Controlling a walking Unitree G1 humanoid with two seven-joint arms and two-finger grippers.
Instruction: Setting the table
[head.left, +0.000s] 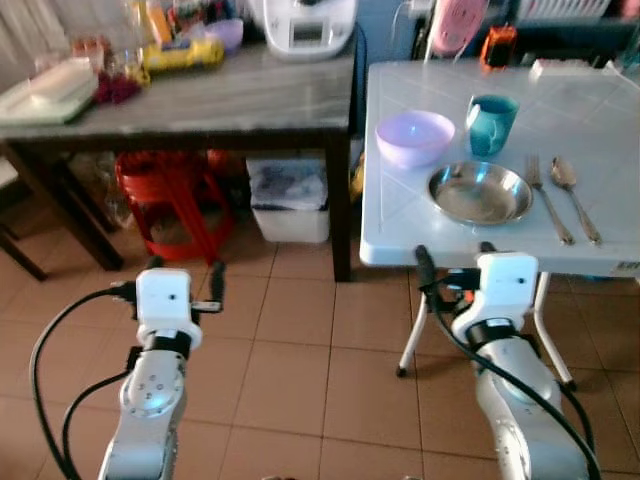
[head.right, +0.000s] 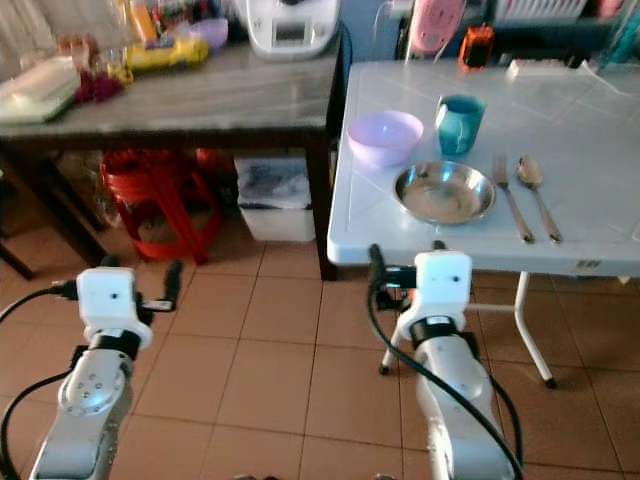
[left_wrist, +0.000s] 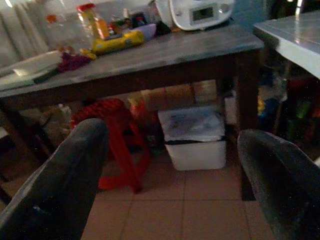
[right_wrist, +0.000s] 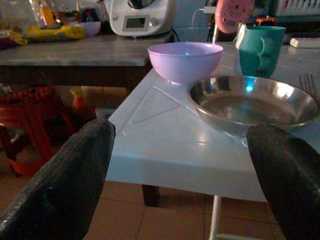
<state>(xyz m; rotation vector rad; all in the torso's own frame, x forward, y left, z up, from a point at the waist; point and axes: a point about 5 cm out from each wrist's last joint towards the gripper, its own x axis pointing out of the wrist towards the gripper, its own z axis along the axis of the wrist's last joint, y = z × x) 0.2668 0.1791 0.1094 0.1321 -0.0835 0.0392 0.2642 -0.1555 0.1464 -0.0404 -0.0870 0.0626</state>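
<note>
My right gripper (head.left: 452, 262), wide open and empty, hovers lower right below the round steel plate (head.left: 480, 192); my left gripper (head.left: 183, 273) likewise gapes empty.

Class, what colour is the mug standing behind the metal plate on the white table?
The mug is teal, a blue-green. The right wrist view shows it best.

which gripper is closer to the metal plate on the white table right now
The right gripper is nearer: it hovers open just off the white table's near edge, in front of the metal plate. The left gripper hangs open over the floor tiles, well to the left.
</note>
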